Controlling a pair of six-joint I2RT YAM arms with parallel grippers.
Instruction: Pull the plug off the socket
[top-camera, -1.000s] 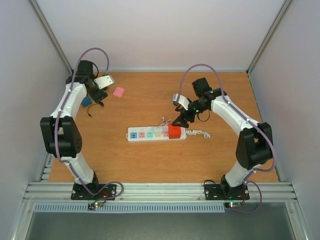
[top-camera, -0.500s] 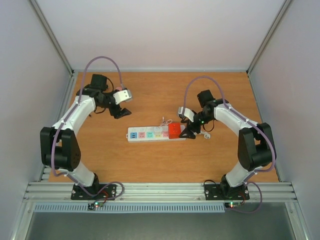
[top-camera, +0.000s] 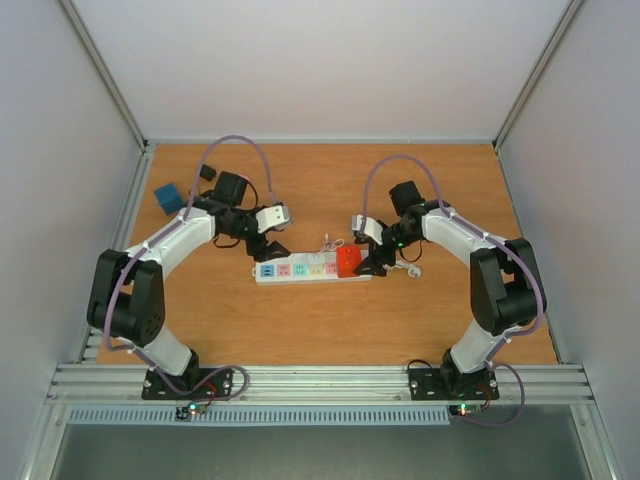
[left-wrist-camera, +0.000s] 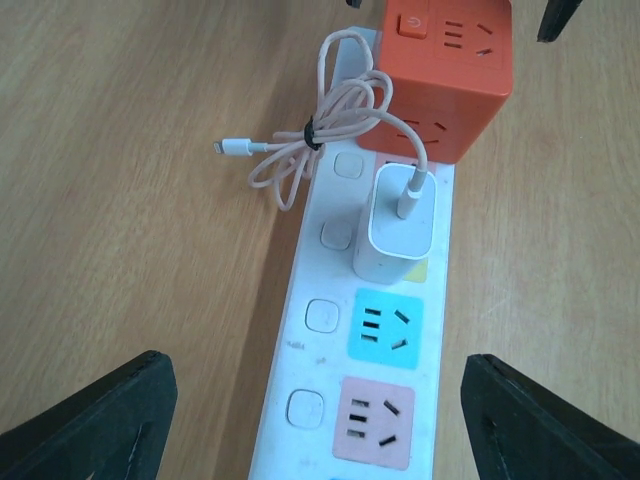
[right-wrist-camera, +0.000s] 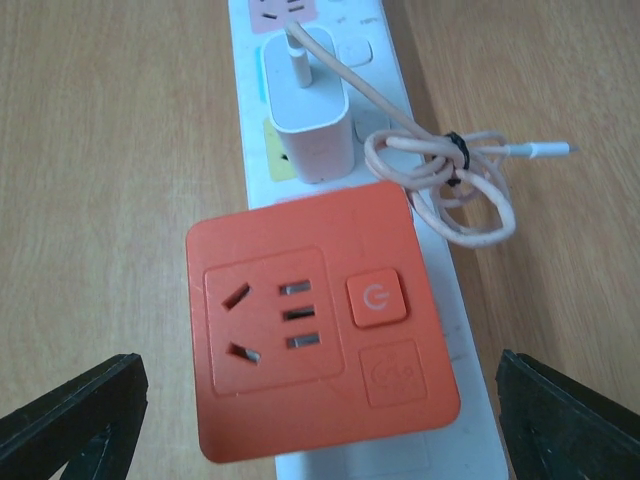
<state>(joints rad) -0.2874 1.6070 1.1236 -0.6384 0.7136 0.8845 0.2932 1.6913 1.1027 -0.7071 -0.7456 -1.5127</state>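
Observation:
The socket (top-camera: 300, 268) is a long white strip with pastel outlets, lying across the middle of the table. An orange cube plug (top-camera: 348, 262) stands in its right end. My left gripper (top-camera: 262, 250) hangs open over the strip's left part, its fingers (left-wrist-camera: 90, 430) straddling the pink outlet (left-wrist-camera: 375, 422) without touching the socket (left-wrist-camera: 325, 400). My right gripper (top-camera: 368, 262) is open around the orange plug (right-wrist-camera: 315, 325), with its fingers (right-wrist-camera: 70, 420) wide on either side and a clear gap to the cube.
A white charger (left-wrist-camera: 395, 235) with a tied pink cable (right-wrist-camera: 450, 180) sits plugged in beside the orange cube. The strip's curly cord (top-camera: 405, 268) trails off to the right. A blue block (top-camera: 168, 197) lies at the back left.
My left arm swung from the back left corner to above the strip's left end, uncovering the blue block. The right gripper came down closer around the orange plug.

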